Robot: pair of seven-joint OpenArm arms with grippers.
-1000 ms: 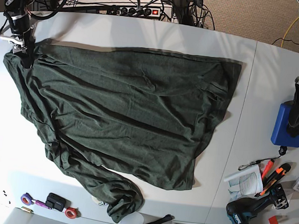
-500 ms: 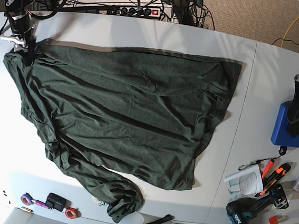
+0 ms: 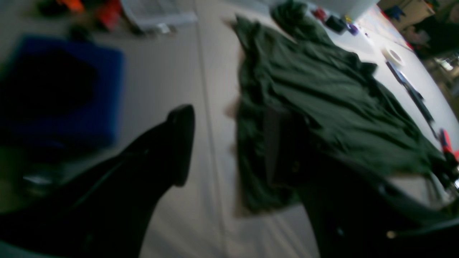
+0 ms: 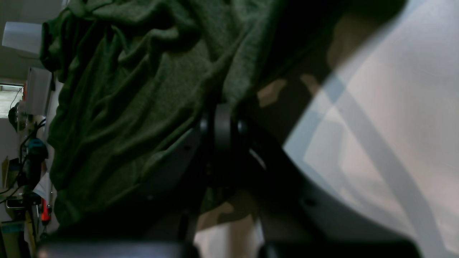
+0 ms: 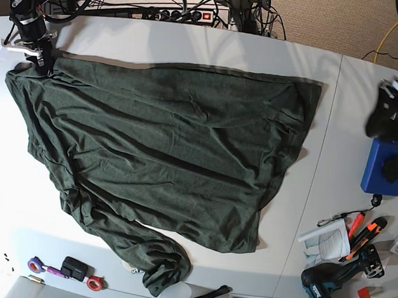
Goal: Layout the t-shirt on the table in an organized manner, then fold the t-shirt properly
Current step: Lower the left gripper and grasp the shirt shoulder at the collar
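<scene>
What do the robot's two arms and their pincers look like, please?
Both arms are black. The left pincer has smooth, matte black fingers with rounded tips. The right pincer is black too, with a white part just behind it and black cables bundled above it. In the base view, the left arm also shows a white part near its end.

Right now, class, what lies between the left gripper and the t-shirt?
Bare white table crossed by its seam, seen in the base view, separates the left gripper from the t-shirt.

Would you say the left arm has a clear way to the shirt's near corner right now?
Probably yes. The left gripper is open above bare table, and nothing lies between it and the shirt; the blue pouch sits off to the side.
</scene>
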